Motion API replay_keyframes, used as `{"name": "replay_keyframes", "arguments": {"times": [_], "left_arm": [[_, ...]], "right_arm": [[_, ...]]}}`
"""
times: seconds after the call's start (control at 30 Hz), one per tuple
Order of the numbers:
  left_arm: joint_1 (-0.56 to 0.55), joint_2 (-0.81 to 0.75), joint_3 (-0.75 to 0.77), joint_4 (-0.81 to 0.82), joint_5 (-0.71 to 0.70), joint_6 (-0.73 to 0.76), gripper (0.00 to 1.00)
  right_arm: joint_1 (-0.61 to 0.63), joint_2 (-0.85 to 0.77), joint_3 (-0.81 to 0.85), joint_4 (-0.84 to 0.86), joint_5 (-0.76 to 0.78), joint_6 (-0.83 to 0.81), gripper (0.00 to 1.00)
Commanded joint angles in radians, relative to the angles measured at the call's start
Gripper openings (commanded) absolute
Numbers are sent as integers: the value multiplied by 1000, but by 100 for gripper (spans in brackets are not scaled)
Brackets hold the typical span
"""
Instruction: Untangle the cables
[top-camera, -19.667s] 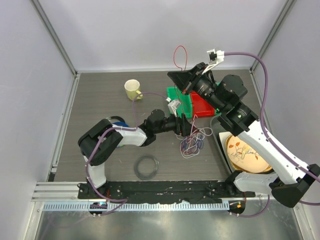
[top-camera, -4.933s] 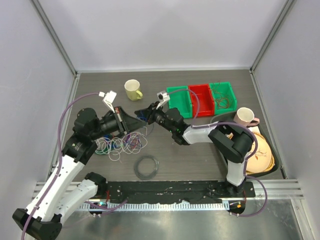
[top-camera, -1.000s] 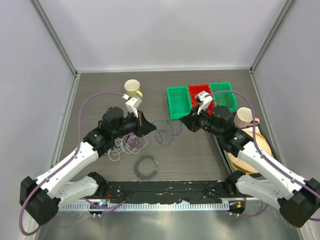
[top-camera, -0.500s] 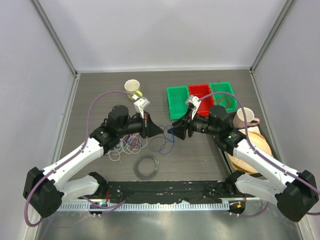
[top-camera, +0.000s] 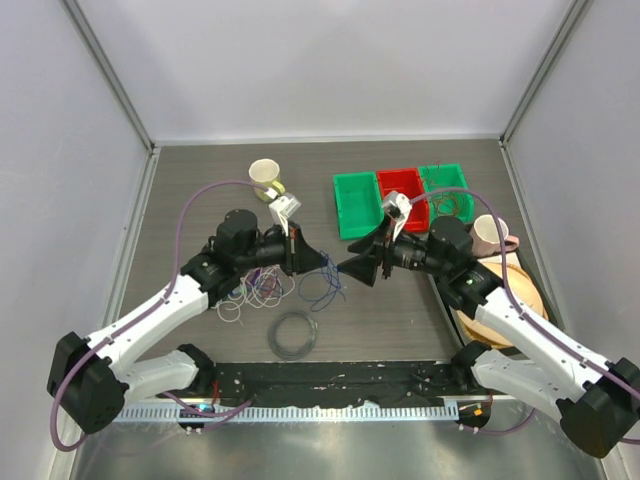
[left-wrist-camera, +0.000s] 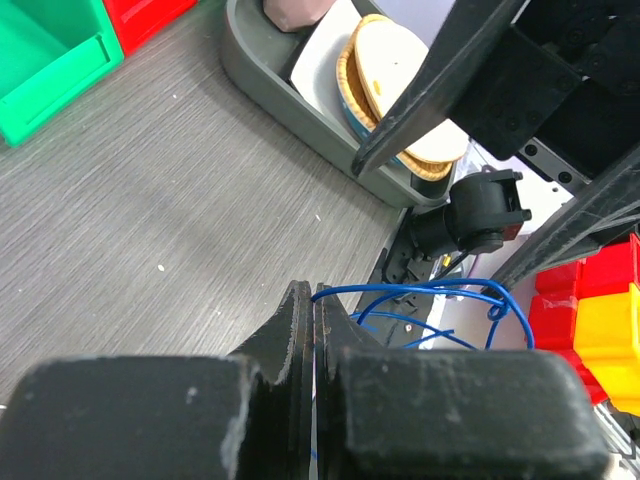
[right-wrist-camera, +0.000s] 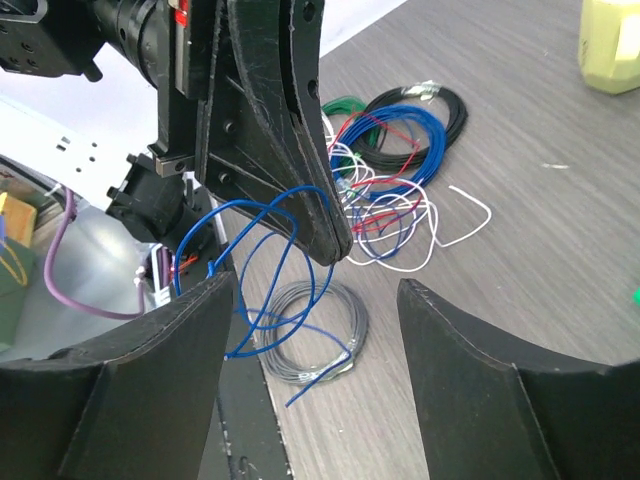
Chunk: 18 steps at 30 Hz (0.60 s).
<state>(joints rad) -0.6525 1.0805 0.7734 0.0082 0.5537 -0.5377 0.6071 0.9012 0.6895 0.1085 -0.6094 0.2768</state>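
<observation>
A thin blue cable (top-camera: 325, 288) hangs in loose loops from my left gripper (top-camera: 324, 262), which is shut on it above the table's middle. In the left wrist view the jaws (left-wrist-camera: 315, 296) press together with the blue cable (left-wrist-camera: 430, 292) coming out at their tip. My right gripper (top-camera: 352, 270) faces the left one, close to it and open, holding nothing. In the right wrist view its fingers (right-wrist-camera: 150, 380) stand wide apart around the gripper's middle (right-wrist-camera: 315, 285). The blue cable (right-wrist-camera: 255, 270) dangles before them. The tangle of white, red and blue cables (top-camera: 255, 289) (right-wrist-camera: 390, 205) lies under the left arm.
A dark grey coil (top-camera: 293, 333) (right-wrist-camera: 312, 330) lies near the front edge. Thick blue, green and black rings (right-wrist-camera: 415, 125) lie beyond the tangle. A yellow cup (top-camera: 264, 175), two green bins (top-camera: 355, 205) and a red bin (top-camera: 400, 188) stand at the back. A pink mug (top-camera: 488, 235) and plates (top-camera: 505, 300) sit at the right.
The right gripper has opened and let go of the blue cable, which was stretched between both grippers a second ago. The cable now hangs slack from the left gripper alone.
</observation>
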Motion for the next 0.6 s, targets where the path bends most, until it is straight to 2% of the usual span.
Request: {"name": "replay_keyframes", "arguments": {"times": [0.0,0.17,0.27,0.3,0.4,0.5,0.57], "left_arm": [[-2,10,12,59,37,-2,0],[-2,10,10,42,9,8,0],[-2,1,1,29,2,16,0],[-2,-5,-2,30,2,16,0],[-2,-19,-14,45,20,12,0],[-2,-25,-29,70,44,4,0],[-2,-27,-36,81,61,-2,0]], "right_arm": [[6,54,38,69,-65,88,73],[6,82,35,126,-87,209,74],[5,59,45,51,17,231,76],[6,41,51,-52,177,236,76],[5,-5,68,-203,452,246,77],[5,-36,35,-161,433,193,80],[5,-50,24,-119,314,177,80]]}}
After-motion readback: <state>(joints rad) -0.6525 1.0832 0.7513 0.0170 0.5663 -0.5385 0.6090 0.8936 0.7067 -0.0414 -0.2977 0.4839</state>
